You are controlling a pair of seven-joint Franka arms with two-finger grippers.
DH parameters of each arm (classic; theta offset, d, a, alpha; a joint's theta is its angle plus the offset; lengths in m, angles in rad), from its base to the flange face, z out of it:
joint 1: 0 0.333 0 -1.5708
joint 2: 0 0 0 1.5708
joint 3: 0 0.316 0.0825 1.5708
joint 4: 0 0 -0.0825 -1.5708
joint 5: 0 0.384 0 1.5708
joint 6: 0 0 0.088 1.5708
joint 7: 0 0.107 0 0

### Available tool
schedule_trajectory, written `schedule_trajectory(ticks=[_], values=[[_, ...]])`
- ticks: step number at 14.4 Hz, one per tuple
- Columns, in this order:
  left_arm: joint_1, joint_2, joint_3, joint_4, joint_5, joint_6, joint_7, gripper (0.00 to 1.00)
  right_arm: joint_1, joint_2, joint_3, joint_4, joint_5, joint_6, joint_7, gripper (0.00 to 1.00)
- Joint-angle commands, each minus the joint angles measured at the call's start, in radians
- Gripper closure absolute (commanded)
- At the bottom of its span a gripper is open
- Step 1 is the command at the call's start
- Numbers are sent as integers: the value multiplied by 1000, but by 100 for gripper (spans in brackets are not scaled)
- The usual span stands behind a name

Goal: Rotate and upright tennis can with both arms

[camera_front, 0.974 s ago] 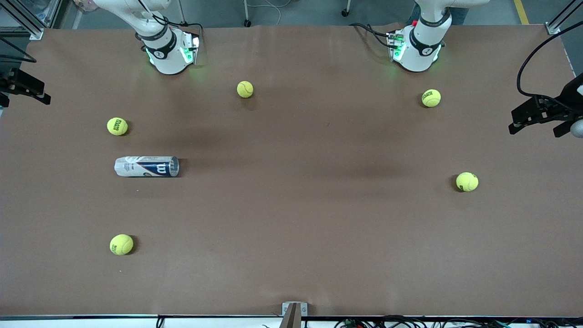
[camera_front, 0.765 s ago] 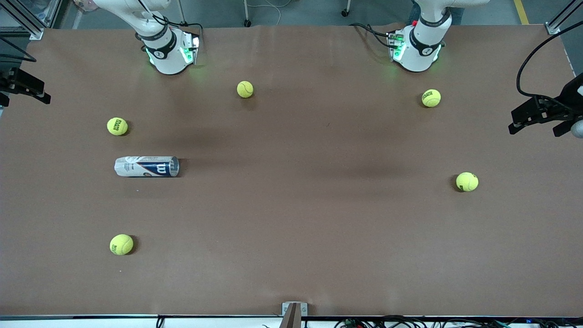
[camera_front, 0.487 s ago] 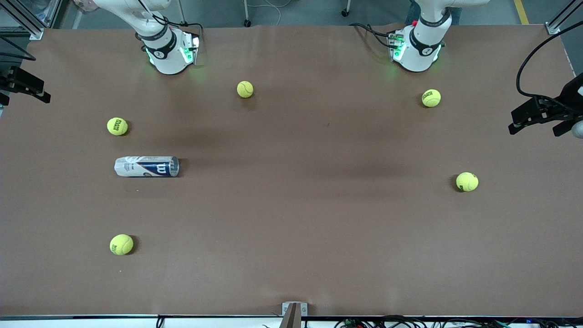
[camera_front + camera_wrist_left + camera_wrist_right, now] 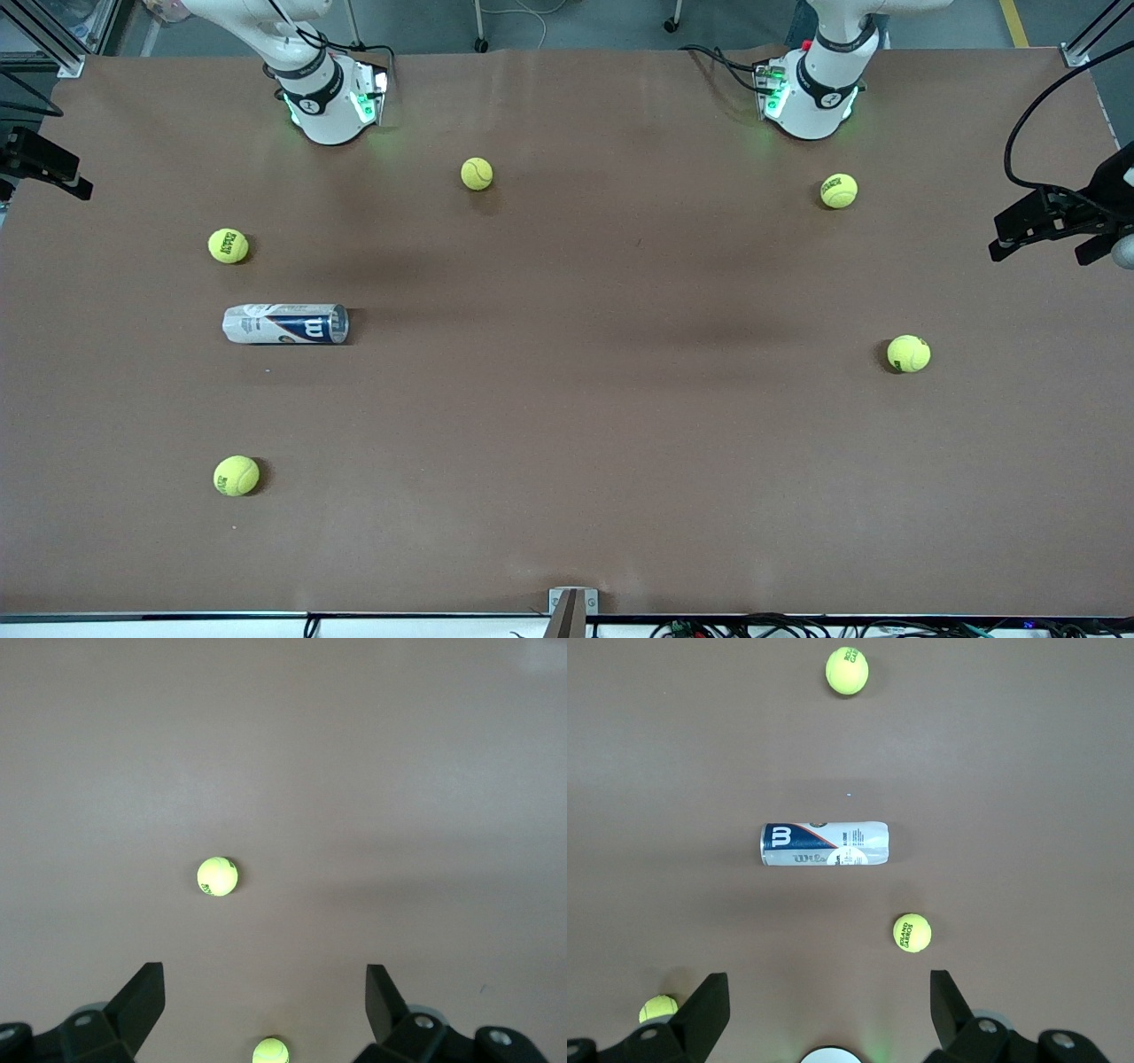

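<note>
The tennis can (image 4: 285, 324) lies on its side on the brown desk (image 4: 567, 425) toward the right arm's end, between two tennis balls, one (image 4: 228, 245) farther from the front camera and one (image 4: 236, 475) nearer. The right tool (image 4: 828, 1001) hangs high over this end of the desk with its jaws wide open and empty. The left tool (image 4: 266, 997) hangs over the left arm's end, also wide open and holding nothing, above another tennis ball (image 4: 217, 876).
</note>
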Motion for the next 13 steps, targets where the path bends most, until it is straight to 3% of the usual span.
schedule_trajectory(ticks=[1, 8, 13], values=[[-1, -22, -1, -15, 19, -7, 7, 0, -15, 76, -2, 8, -7, 30, 13, 0], [0, -24, -1, -17, 17, -7, 7, 0, -50, 232, -6, 41, -81, 69, 48, 0], [0, -24, -1, -17, 19, -7, 7, 0, -79, 249, -3, 30, -66, 77, 747, 0]])
